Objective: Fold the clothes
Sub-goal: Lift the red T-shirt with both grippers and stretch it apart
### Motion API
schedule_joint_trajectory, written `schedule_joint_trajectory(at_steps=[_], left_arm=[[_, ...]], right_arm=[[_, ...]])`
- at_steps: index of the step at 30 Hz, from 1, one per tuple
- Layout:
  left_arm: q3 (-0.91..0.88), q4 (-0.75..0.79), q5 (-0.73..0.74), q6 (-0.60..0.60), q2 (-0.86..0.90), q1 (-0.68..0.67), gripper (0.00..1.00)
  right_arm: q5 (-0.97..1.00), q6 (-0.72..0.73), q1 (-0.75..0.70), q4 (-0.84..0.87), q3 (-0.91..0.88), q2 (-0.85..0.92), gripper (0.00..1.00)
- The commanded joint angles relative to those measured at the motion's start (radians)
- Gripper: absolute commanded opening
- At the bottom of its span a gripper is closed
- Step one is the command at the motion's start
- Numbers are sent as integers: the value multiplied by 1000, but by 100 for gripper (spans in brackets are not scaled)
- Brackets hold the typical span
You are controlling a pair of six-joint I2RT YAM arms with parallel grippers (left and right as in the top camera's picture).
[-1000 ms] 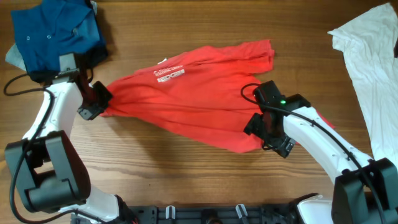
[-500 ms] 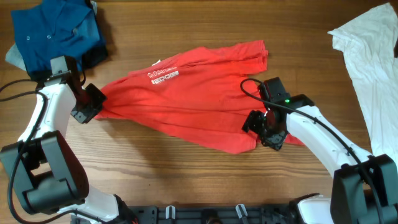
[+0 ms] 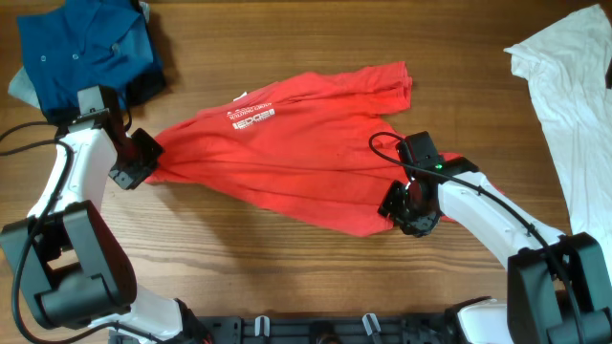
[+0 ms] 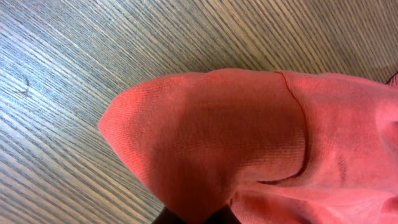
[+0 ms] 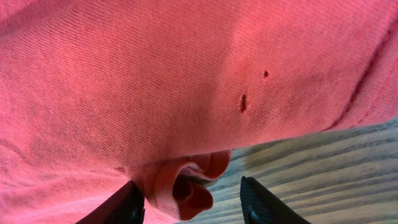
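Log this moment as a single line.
red T-shirt: unfolded, rumpled on table | left gripper: shut on its left end | right gripper: open, hem bunch between jaws

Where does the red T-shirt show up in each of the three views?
Overhead: red T-shirt, spread diagonally mid-frame.
Left wrist: its rounded fold fills the lower right.
Right wrist: it fills all but the lower right.
Shared landmark: the wooden table.

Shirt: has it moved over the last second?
Yes. The shirt slid slightly left, toward the blue garment, away from the white garment.
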Motion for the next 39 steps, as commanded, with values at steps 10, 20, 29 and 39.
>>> schedule_joint_trajectory(at_steps=[10, 20, 29, 39], left_arm=[[-7, 3, -14, -18, -8, 5, 4], [-5, -75, 58, -17, -103, 5, 4], [6, -178, 116, -17, -599, -72, 4], [67, -251, 130, -18, -1036, -175, 4]], right_arm=[[-21, 28, 2, 16, 2, 11, 10], [22, -3, 2, -166, 201, -117, 4], [110, -55, 2, -499, 621, -364, 4], [132, -113, 2, -771, 839, -419, 27]])
